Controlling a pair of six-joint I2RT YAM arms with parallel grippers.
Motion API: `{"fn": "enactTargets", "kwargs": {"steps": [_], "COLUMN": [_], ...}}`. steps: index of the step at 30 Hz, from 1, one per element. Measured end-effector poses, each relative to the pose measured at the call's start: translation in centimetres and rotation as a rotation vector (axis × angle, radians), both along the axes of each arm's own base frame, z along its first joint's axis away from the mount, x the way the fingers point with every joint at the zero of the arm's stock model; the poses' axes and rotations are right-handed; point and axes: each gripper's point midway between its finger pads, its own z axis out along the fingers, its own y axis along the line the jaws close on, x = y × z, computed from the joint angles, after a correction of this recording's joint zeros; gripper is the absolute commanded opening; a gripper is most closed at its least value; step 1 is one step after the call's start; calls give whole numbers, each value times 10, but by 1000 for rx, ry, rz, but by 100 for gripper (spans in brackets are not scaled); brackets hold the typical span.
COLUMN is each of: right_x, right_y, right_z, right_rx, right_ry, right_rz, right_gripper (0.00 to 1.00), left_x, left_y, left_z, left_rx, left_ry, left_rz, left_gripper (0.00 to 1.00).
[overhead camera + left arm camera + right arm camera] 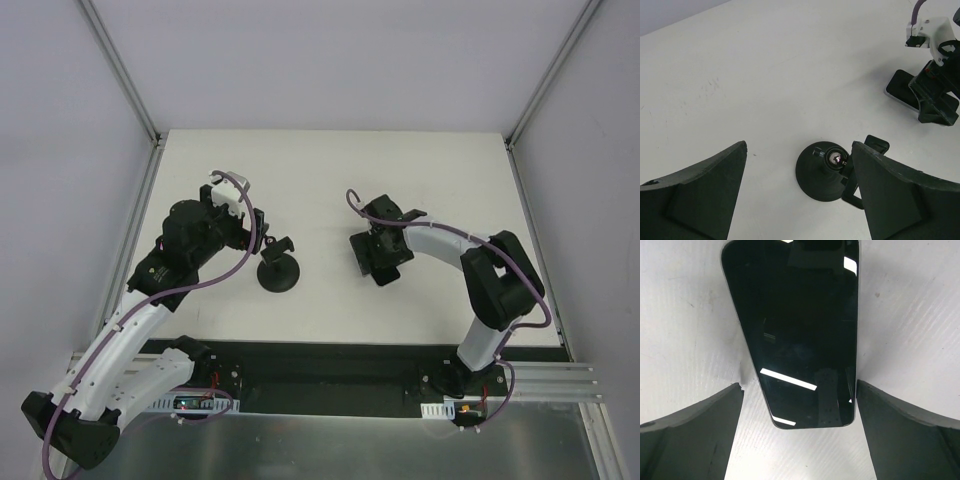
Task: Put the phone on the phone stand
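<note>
Dark finger pads of my left gripper [799,146] fill the foreground, spread wide and holding nothing. Between them, nearer the right-hand pad, sits the small black phone stand [815,180], round disc base and clamp cradle, on the white tabletop [765,75]. Whether that pad touches the cradle, I can't tell.

Across to the right: my right gripper [800,386] is spread wide too, empty, hovering low over the thin glossy black phone [795,330], which lies flat on the tabletop. Its long axis runs straight away from my wrist, so the fingers flank its narrow width. Right arm is clearly nearer. The stand waits off to the phone's left, apart from it.
</note>
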Motion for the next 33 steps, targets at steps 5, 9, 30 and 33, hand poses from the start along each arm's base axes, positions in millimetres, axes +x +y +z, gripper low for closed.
{"fn": "enactTargets", "kwargs": {"steps": [5, 9, 30, 33], "right_x": [4, 18, 21, 19], "right_y": [-1, 4, 13, 16], "right_z": [-3, -3, -2, -2], "right_rx": [-33, -58, -31, -31], "right_ry": [-9, -5, -102, -104], "right_rz": [-52, -82, -194, -202], "right_gripper": [96, 97, 40, 31], "left_x": [2, 5, 8, 10], "left_y": [3, 2, 5, 3], "left_z": [-3, -6, -6, -9], "left_rx": [7, 14, 13, 13], "left_ry": [4, 14, 11, 21], "left_rz": [21, 25, 45, 46], "left_gripper": [82, 82, 82, 82]}}
